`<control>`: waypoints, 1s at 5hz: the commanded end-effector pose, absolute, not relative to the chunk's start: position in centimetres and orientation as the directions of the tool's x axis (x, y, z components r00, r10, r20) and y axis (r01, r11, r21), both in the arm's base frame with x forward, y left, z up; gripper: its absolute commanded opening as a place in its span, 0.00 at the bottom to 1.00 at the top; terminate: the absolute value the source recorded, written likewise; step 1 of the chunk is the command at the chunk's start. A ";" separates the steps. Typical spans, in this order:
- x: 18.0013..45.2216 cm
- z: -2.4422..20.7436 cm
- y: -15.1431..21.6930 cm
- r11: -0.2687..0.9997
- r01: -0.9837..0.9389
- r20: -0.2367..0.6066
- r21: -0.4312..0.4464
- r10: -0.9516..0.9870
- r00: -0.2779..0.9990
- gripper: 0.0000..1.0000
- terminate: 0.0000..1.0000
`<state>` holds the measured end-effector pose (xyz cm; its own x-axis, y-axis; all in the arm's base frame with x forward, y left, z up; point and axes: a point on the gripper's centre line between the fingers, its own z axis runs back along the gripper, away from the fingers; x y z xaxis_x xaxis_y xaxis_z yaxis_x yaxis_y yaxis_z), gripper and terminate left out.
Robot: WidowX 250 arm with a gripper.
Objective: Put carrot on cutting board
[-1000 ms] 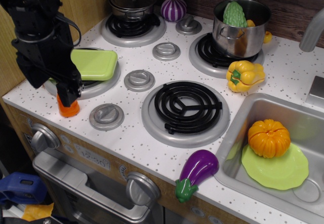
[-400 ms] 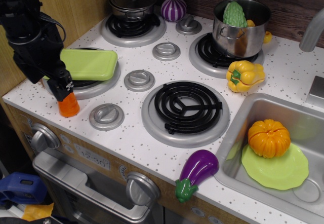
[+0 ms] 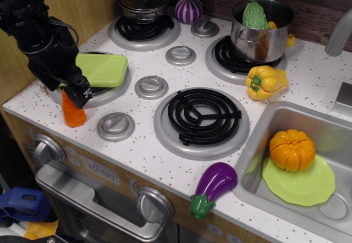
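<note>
Single view, over the toy stove. The carrot (image 3: 72, 111) stands upright on the speckled counter (image 3: 165, 149), at the front edge of the front-left burner (image 3: 104, 95). The cutting board (image 3: 100, 69) lies on that burner, just behind the carrot. The black gripper (image 3: 78, 95) sits against the carrot's top; its jaws are open and do not pinch it. A control knob (image 3: 115, 126) lies right of the carrot.
</note>
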<state>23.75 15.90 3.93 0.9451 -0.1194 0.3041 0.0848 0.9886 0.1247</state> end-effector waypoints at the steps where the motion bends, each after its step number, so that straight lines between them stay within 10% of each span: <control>1: 23.3 3.3 16.8 0.991 0.076 0.339 0.107 -0.108 0.935 1.00 0.00; 2: 23.4 2.7 16.9 0.993 0.071 0.343 0.090 -0.097 0.934 1.00 0.00; 3: 23.8 2.6 16.8 0.994 0.067 0.353 0.088 -0.094 0.931 0.00 0.00; 5: 25.0 5.5 17.0 0.988 0.083 0.340 0.128 -0.123 0.932 0.00 0.00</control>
<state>24.67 17.35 5.07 0.9521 -0.1339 0.2748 0.1093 0.9887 0.1029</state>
